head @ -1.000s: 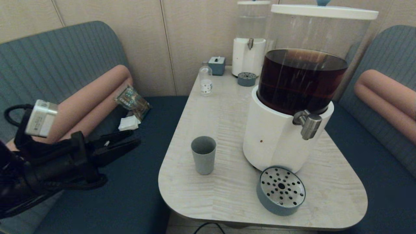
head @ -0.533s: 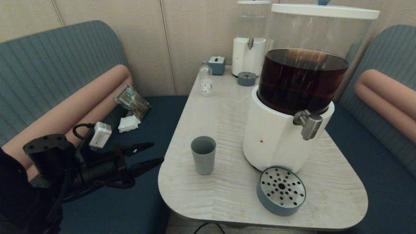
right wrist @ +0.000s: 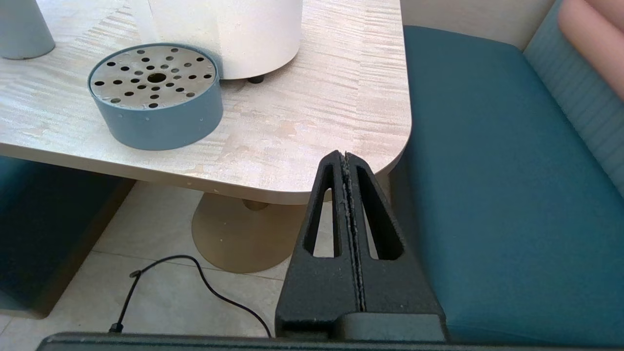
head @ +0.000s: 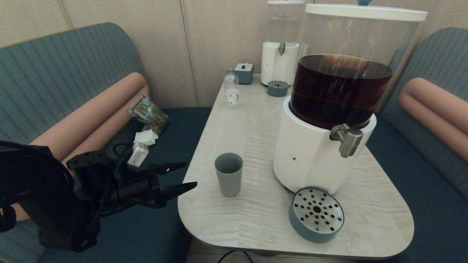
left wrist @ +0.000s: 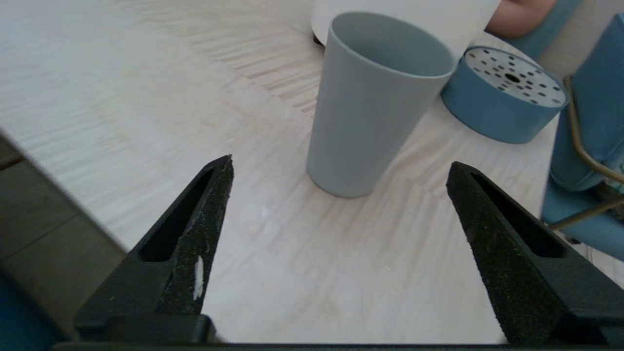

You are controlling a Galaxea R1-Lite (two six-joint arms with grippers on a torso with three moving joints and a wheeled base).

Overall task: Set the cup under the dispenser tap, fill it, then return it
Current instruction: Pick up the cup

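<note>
The grey-blue cup stands upright and empty on the table's near left part. My left gripper is open at the table's left edge, pointing at the cup with a gap between them. The steel dispenser tap juts from the white base of the large dispenser holding dark brown liquid. A blue drip tray with a perforated steel top sits below the tap. My right gripper is shut and empty, low beside the table's near right corner, outside the head view.
At the table's far end stand a small clear bottle, a grey-blue box, a smaller clear-liquid dispenser and its little drip tray. Packets and tissues lie on the left bench. A cable crosses the floor.
My left arm has swung down and to the right toward the table's left edge. Its fingers have spread open, with the tips now close to the cup. The cup has not moved.
</note>
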